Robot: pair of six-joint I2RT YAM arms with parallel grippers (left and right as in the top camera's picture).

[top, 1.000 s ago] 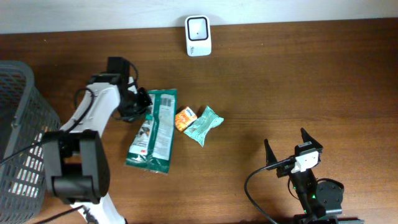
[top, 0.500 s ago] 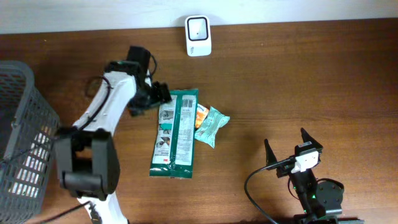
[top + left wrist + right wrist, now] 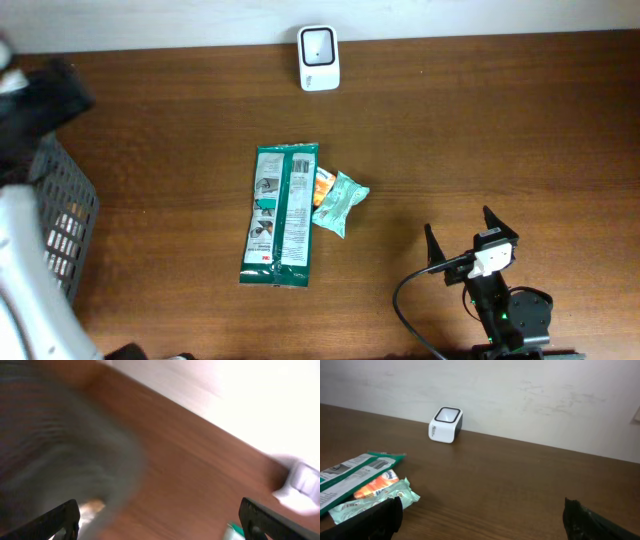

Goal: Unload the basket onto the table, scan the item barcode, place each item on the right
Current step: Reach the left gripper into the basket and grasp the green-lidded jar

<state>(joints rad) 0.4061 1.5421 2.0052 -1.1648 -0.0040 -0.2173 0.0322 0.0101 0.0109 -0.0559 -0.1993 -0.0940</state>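
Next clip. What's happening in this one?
Nothing is held right now. The left gripper, open, has just released the long green packet and swung off toward the wire basket at the left edge of the table, a blur on camera. The packet lies flat, against a small orange packet and a pale green packet, well short of the white scanner at the far edge. The right gripper sits parked and open, near right.

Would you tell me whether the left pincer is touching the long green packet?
Apart. The overhead view shows the long green packet lying mid-table, the left pincer far off by the basket.
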